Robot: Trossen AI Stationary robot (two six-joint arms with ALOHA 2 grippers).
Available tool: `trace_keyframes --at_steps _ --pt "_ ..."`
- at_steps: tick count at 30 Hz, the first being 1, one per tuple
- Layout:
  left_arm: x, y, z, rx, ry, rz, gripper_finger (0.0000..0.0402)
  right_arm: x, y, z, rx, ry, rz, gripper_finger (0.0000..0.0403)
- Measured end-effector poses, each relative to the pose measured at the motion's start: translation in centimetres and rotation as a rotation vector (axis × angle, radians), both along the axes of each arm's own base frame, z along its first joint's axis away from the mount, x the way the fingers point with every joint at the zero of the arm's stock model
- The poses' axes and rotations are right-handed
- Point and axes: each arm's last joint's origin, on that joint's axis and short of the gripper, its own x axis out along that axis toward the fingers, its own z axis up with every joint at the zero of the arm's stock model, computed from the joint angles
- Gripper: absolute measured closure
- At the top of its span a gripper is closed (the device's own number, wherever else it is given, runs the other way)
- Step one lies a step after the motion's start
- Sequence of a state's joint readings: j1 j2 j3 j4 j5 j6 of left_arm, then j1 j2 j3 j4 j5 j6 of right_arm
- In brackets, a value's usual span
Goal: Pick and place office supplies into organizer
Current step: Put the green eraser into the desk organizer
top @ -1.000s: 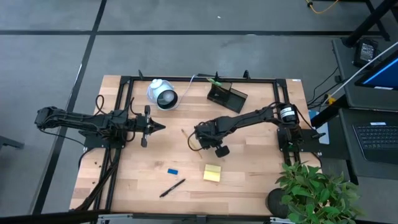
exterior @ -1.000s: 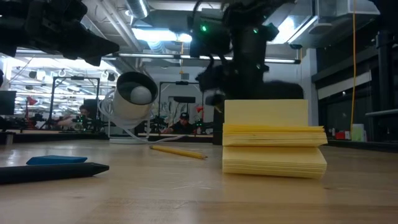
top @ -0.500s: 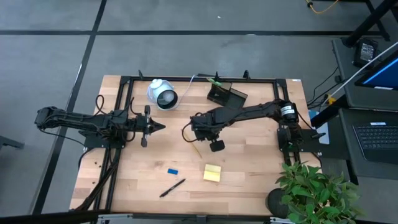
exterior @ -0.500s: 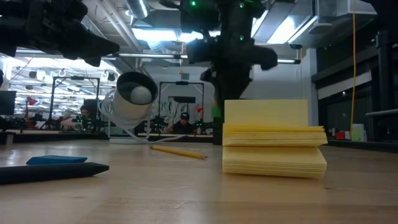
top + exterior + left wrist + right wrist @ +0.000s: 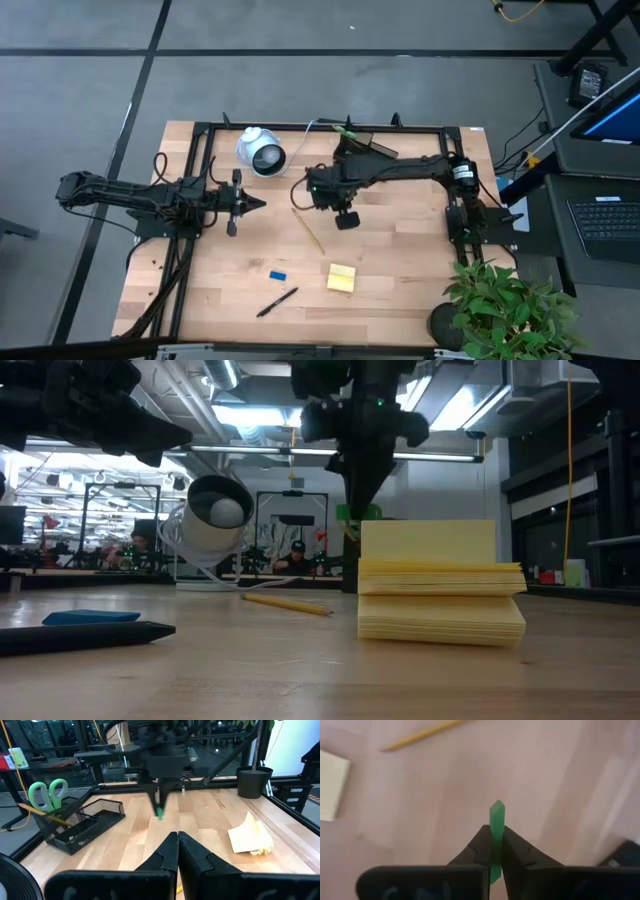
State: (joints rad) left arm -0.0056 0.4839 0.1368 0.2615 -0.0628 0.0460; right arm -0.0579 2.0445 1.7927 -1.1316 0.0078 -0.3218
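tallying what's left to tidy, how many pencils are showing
2: one bare wooden pencil lies loose on the table mid-way, another stands in the organizer beside the scissors. More may be hidden inside.

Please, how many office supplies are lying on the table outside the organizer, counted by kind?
Wooden pencil: 1
Black pen: 1
Blue eraser: 1
Yellow sticky-note pad: 1
Total: 4
Not counted: the green item held above the table in the right gripper.
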Motion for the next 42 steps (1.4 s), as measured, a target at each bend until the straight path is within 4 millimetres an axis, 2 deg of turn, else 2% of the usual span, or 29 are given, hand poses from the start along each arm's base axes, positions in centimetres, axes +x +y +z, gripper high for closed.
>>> trace_keyframes --at_steps 10,18,21,28,37,42 --pt "0.0 0.0 0.0 0.003 0.000 0.000 0.0400 -0.4 -4.8 0.0 -0.079 -0.013 -0.175 0.0381" --pt "0.0 0.0 0.0 0.011 0.001 0.000 0.0400 -0.3 -7.6 0.2 -0.096 -0.079 -0.261 0.0381" --pt "0.0 0.0 0.0 0.009 0.002 0.000 0.0400 -0.6 -8.6 -0.7 -0.100 -0.093 -0.309 0.0381" --pt "0.0 0.0 -0.2 -0.007 0.017 0.001 0.0400 -2.5 -9.4 -1.9 -0.125 -0.122 -0.370 0.0381" --pt "0.0 0.0 -0.2 -0.025 0.017 0.003 0.0400 -6.1 -9.9 -1.5 -0.128 -0.320 -0.487 0.0381" --pt "0.0 0.0 -0.2 -0.024 0.015 0.015 0.0400 -7.3 -10.9 -1.8 -0.244 -0.367 -0.621 0.0381"
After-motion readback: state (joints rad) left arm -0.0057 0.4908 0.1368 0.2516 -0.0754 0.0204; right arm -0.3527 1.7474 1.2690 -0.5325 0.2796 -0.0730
